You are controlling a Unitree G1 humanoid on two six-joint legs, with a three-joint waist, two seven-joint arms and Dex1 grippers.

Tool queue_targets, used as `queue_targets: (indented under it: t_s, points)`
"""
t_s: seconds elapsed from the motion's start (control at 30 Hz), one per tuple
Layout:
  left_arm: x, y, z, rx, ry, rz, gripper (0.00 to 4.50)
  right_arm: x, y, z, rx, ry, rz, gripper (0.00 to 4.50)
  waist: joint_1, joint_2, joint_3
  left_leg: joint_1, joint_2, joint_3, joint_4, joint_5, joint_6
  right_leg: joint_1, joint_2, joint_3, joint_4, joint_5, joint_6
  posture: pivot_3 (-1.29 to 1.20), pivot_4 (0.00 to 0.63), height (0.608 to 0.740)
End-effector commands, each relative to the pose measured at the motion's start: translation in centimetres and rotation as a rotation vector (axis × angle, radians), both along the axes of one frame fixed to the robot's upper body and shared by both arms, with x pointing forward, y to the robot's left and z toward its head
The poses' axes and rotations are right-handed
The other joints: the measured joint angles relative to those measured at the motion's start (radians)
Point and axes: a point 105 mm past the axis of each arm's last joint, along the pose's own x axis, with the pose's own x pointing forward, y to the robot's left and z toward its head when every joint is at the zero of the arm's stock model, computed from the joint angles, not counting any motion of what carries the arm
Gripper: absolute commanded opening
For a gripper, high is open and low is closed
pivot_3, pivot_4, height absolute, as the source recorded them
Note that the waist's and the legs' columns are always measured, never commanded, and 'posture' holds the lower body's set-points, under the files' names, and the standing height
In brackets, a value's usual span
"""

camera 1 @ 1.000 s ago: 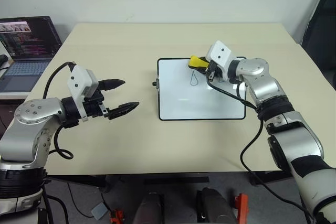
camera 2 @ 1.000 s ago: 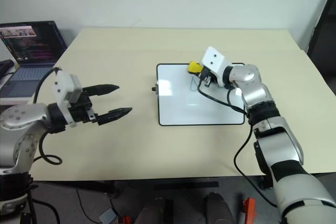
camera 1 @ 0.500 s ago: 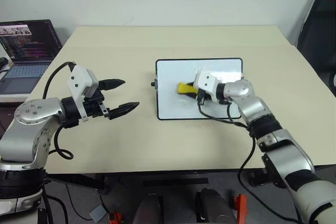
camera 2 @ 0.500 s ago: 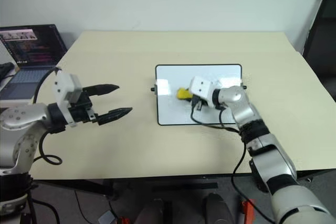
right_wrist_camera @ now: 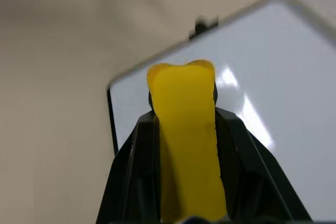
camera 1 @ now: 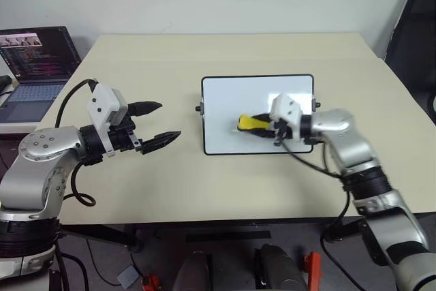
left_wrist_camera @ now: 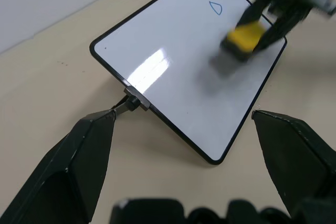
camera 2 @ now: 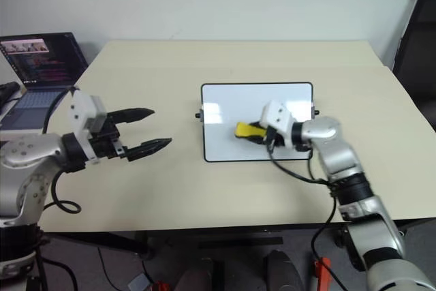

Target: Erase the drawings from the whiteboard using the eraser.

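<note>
One whiteboard point(camera 1: 231, 100) is being counted on the worktop point(camera 1: 204, 52), with one yellow eraser point(camera 1: 248, 123), one remaining drawing point(left_wrist_camera: 215, 7), one laptop point(camera 1: 34, 59) at the far left, and two end effectors: left end effector point(camera 1: 153, 125), right end effector point(camera 1: 264, 126).

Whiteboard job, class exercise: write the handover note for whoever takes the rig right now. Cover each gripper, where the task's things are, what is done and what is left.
Right gripper: shut on the yellow eraser, which is over the near middle of the whiteboard.
Left gripper: open, holding nothing, hovering over the table to the left of the board.
Done: most of the board looks wiped in the head views.
Left: the left wrist view shows one small blue rounded triangle near the board's edge on the robot's right. Erase it, then check for faint traces.
</note>
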Motion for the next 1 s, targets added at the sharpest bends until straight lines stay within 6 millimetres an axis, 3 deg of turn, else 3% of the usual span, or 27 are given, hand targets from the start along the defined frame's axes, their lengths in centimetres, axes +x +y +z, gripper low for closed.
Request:
queue_targets:
  t_s: [0.03,0.07,0.27,0.5,0.6,1.0]
  points:
    - [-0.4,0.7,1.8,0.013,-0.048,-0.004,4.50,-2.9,-2.4,5.2,0.054,-0.063,0.041,1.05,0.003,0.000,0.000,-0.001,0.000,0.000,0.000,-0.001,-0.001,0.000,0.000,0.000,-0.001,0.000,0.000,0.00,0.150,0.740]
    - [-0.4,0.8,1.8,0.014,-0.048,-0.004,4.50,-3.2,-2.9,5.6,0.051,-0.064,0.034,1.05,0.004,0.000,0.000,-0.001,0.000,0.000,-0.001,-0.001,-0.001,0.000,0.000,0.000,-0.003,0.000,0.000,0.00,0.150,0.740]
    - [-0.2,1.3,1.8,0.026,-0.042,-0.002,4.50,-2.7,-12.5,5.6,-0.101,-0.067,-0.276,1.05,0.008,0.000,0.000,-0.003,0.000,0.004,-0.002,-0.002,-0.001,0.000,-0.001,0.001,-0.010,-0.003,0.004,0.00,0.150,0.740]
    - [-0.2,1.5,1.9,0.026,-0.039,-0.002,4.50,-3.2,-17.4,2.5,-0.097,0.038,-0.434,1.05,0.004,-0.001,0.001,-0.003,0.001,0.011,-0.002,-0.002,0.000,0.000,0.000,0.007,-0.014,0.000,0.007,0.00,0.150,0.740]
    - [-0.2,1.7,1.9,0.030,-0.038,0.001,4.50,-3.3,-18.4,1.5,-0.120,0.060,-0.473,1.05,0.004,-0.001,0.001,-0.003,0.001,0.011,-0.001,-0.002,0.000,0.000,0.000,0.008,-0.014,0.000,0.009,0.00,0.150,0.740]
    - [-0.1,1.6,1.2,0.041,-0.029,0.006,4.50,-2.8,-18.2,2.1,-0.118,0.040,-0.462,1.05,0.004,-0.001,0.001,-0.003,0.001,0.012,-0.001,-0.002,0.000,0.000,0.000,0.009,-0.015,0.000,0.010,0.00,0.150,0.740]
